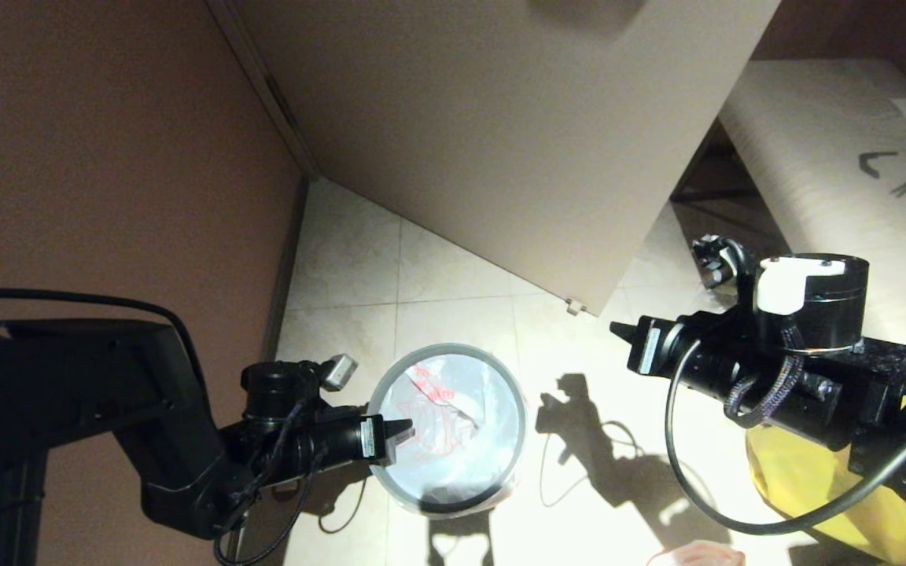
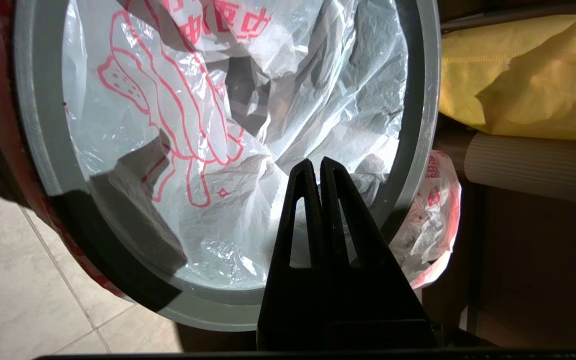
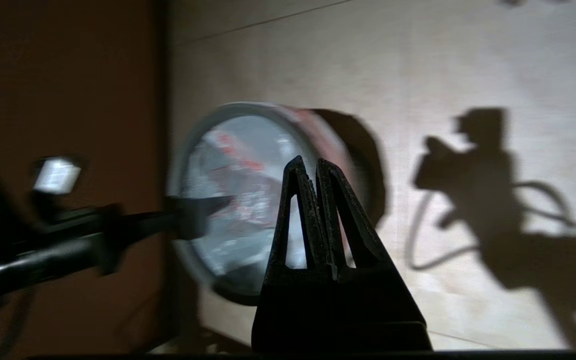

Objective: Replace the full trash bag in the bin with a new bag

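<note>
While lit hard from above, sits low and centre in the head view: bin (image 1: 448,495), round, with grey ring (image 1: 517,456) on its mouth and new bag (image 1: 453,428) spread inside as a liner. Stands on pale tiled floor (image 1: 351,259), just right of brown wall (image 1: 107,157). Shows crumpled white film and red print across the whole opening in the left wrist view, with bag film spilling over the ring at centre right of that frame. Reaches in from lower left of the head view: left gripper (image 1: 404,428), tips over the left edge of the ring and above the liner. Closed tight, fingers (image 2: 302,200) pressed together, nothing visibly pinched between them. Hangs at centre right of the head view, well apart from the bin and above the floor: right gripper (image 1: 618,328), pointing left toward it. Likewise closed, fingers (image 3: 295,200) touching, empty. Shows the bin blurred at frame centre in the right wrist view, with the left gripper entering from the left. Casts sharp arm shadows on the tiles right of the bin. Fills the lower right corner of the head view under the right arm: yellow tote (image 1: 815,479); seen again at upper right of the left wrist view. Peeks in at the bottom edge of the head view, right of centre: a pink-white scrap of plastic, too little visible to identify.
</note>
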